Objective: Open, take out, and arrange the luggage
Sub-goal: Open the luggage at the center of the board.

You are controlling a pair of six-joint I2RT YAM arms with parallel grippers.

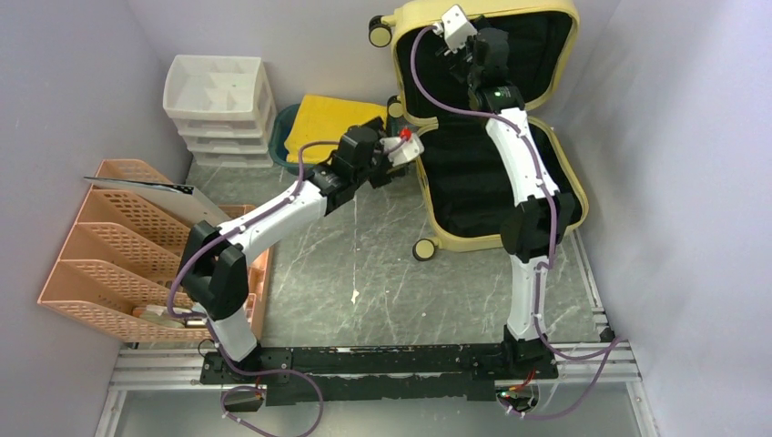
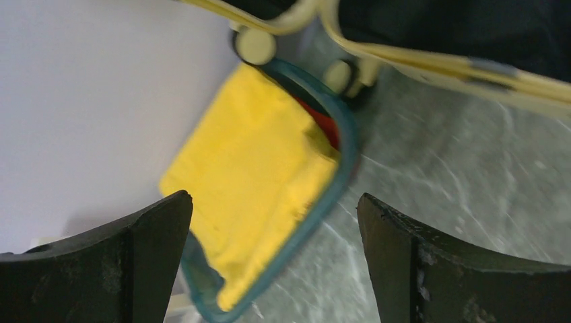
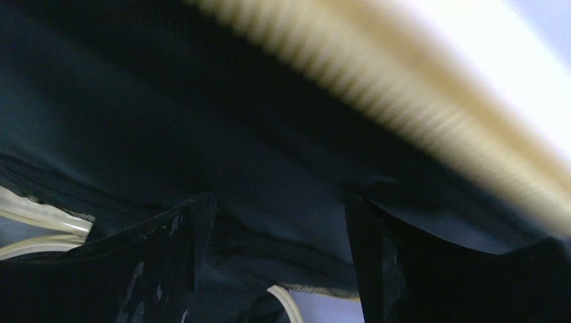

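The pale yellow luggage (image 1: 452, 241) lies open at the back right. Its lid (image 1: 569, 36) stands up against the back wall and black lining shows in both halves. My right gripper (image 1: 473, 56) is up inside the lid. In the right wrist view it (image 3: 281, 202) is open, with the black lining (image 3: 269, 141) bunched across the gap and the yellow rim (image 3: 431, 101) above. My left gripper (image 1: 405, 157) hovers by the luggage's left edge. In the left wrist view it (image 2: 275, 202) is open and empty, above the table beside a luggage wheel (image 2: 256, 46).
A teal tray (image 1: 282, 123) holding a yellow cloth (image 1: 332, 118) sits just left of the luggage; it also shows in the left wrist view (image 2: 340, 168). A white drawer unit (image 1: 218, 105) stands at the back left. An orange file rack (image 1: 118, 246) is at the left. Walls close in on three sides.
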